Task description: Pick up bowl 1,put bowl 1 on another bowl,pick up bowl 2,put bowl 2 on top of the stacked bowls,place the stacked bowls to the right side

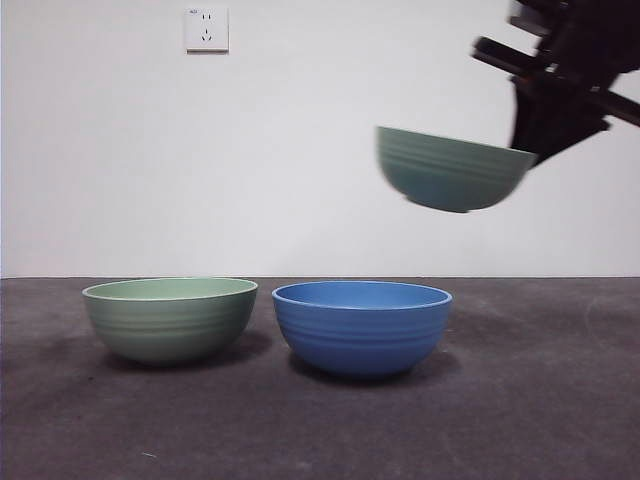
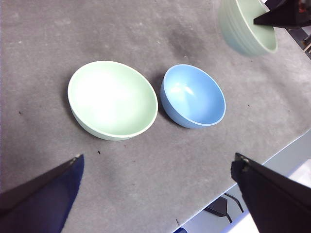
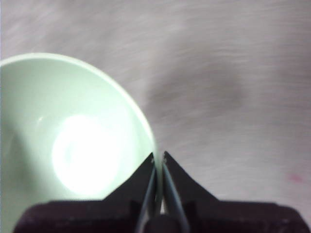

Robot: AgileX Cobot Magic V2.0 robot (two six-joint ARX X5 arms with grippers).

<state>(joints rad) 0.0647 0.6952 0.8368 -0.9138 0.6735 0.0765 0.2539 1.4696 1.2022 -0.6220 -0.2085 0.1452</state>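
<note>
A dark grey, felt-like tabletop [image 1: 540, 420] is seen in the front view, and two round bowls of the same size, each with faint horizontal ribs on its outer wall, are stood on it side by side, close but apart: a pale sage green bowl [image 1: 170, 318] with a light rim, and just beside it the blue bowl [image 1: 362, 326]. A second green bowl [image 1: 452, 168] is held in the air, tilted, above and to one side of the blue bowl, well clear of it. Its rim is pinched between the fingers of the right gripper [image 3: 159, 160], which are pressed nearly together on the thin wall. The left gripper [image 2: 158, 167] is held high above the tabletop, its fingers spread wide and holding nothing. Behind, a plain white wall is seen, with a white socket [image 1: 206, 29] on it.
</note>
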